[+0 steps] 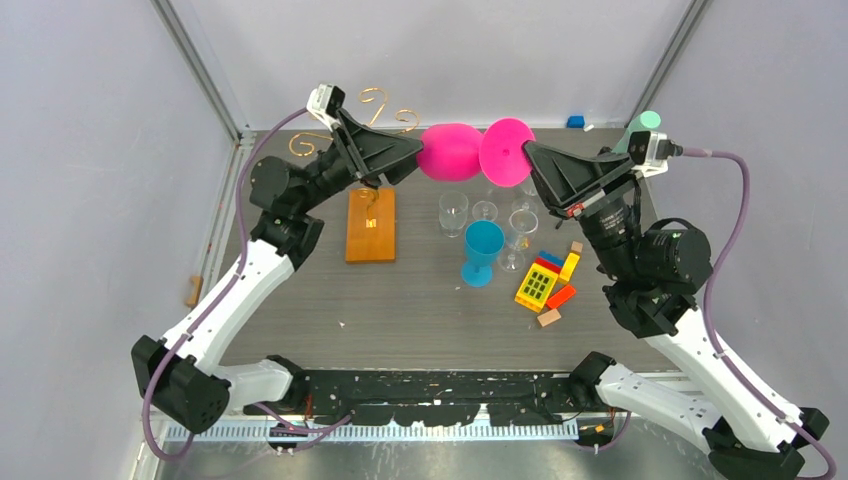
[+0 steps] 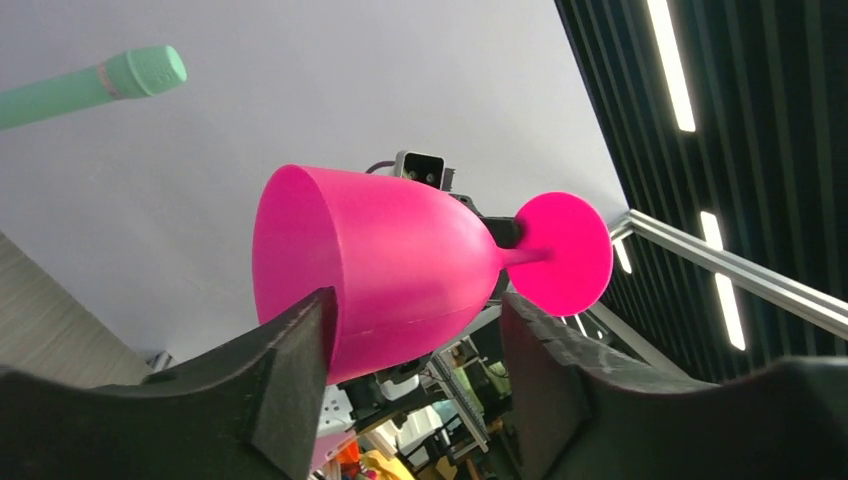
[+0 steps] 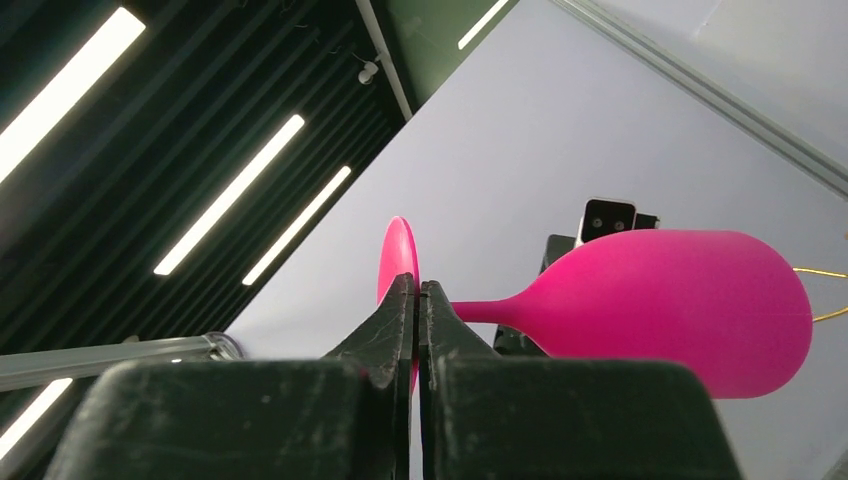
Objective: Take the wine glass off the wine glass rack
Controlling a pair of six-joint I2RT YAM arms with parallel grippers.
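Observation:
A pink wine glass [image 1: 450,152] hangs on its side in the air, off the wine glass rack [image 1: 371,224], whose gold scroll arms [image 1: 378,103] curl behind my left arm. My right gripper [image 1: 527,151] is shut on the edge of the glass's round foot [image 3: 398,250]. My left gripper [image 1: 416,154] is open around the bowl [image 2: 380,260]. Its left finger [image 2: 300,370] touches the bowl; its right finger [image 2: 545,370] stands apart from it. In the right wrist view the bowl [image 3: 680,300] points away from the gripper [image 3: 417,285], with gold wire [image 3: 825,271] at the frame's right edge.
Several clear glasses [image 1: 453,212] and a blue goblet [image 1: 482,250] stand mid-table under the pink glass. Coloured bricks [image 1: 545,280] lie beside my right arm. A mint-green-tipped stick [image 1: 648,122] stands at the back right. Grey walls close in the back and both sides.

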